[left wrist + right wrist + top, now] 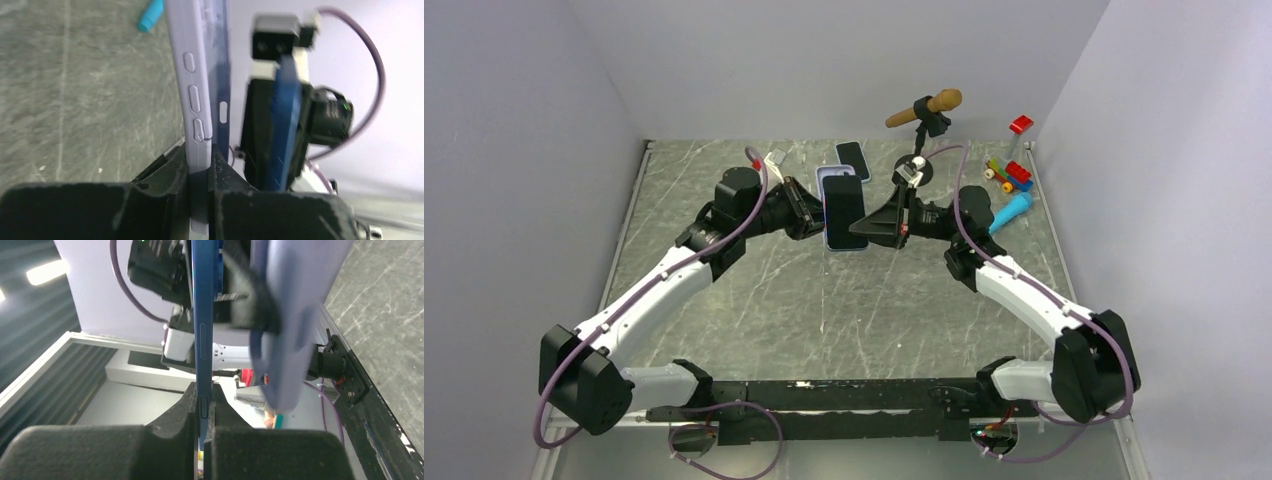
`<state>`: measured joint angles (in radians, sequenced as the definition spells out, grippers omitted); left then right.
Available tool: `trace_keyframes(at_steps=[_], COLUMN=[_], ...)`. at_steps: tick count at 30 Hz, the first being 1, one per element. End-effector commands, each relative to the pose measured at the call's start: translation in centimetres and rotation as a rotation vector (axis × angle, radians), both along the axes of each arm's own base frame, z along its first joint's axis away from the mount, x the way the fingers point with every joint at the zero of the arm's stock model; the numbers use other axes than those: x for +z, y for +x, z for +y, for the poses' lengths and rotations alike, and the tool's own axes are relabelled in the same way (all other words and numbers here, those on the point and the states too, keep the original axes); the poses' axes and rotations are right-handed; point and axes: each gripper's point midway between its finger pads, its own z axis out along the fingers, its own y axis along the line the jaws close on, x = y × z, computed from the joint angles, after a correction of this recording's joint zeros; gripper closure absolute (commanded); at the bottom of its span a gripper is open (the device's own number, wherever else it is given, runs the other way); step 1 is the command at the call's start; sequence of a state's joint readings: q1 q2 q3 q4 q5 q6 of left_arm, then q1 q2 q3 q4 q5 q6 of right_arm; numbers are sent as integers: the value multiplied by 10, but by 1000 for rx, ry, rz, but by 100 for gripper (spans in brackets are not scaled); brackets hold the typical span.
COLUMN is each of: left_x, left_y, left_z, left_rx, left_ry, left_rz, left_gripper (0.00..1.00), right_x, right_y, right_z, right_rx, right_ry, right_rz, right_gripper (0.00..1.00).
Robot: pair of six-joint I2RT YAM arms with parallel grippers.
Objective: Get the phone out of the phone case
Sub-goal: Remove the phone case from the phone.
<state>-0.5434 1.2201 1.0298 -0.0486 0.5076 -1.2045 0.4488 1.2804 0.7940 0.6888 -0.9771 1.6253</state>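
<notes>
Both pairs of jaws are clamped. The left gripper (200,167) pinches the edge of the soft lavender phone case (196,90), and the right gripper (202,407) pinches the edge of the slim blue phone (202,315). Both are held above the grey marbled table (754,290), the phone above the case with a gap between them — the phone is outside the case.

The near half of the table (824,320) lies open between the two arms (659,290). Over its middle the left gripper (200,165) and right gripper (202,405) face each other, the phone case (197,100) and phone (282,125) roughly flat between them with only a narrow gap, barring that way. Behind them a second phone (852,158) and a microphone (927,106) on its stand crowd the back; toy blocks (1016,172) and a blue tube (1012,212) fill the far right corner
</notes>
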Motion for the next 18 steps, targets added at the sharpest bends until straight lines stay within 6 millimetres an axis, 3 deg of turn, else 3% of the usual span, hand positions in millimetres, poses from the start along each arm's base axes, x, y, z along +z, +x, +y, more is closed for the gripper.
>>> trace_keyframes(at_steps=[1,7,10,14,18], left_x=[-2,-36,-52,-79,-108], left_y=[21,22,12,-18,-44], left_z=[19,37,44,47,52], left_rx=[135,162,129,54,2], left_ry=[87,199,278,320,357], left_rz=[27,129,140,192,253], left_gripper=[100,100,100,100,100], right_x=[12,-2,-35,-76,-102], right_y=[-19,-15,-4,10,30], right_z=[-5,-9,-15,-40,-74], right_rx=[-10,-45,-98,-185,-288], right_ry=[-34,-142,-319,-554,-641], right_rz=[-105,-112,-96,-53,-16], right_gripper=[100,100,100,100,100])
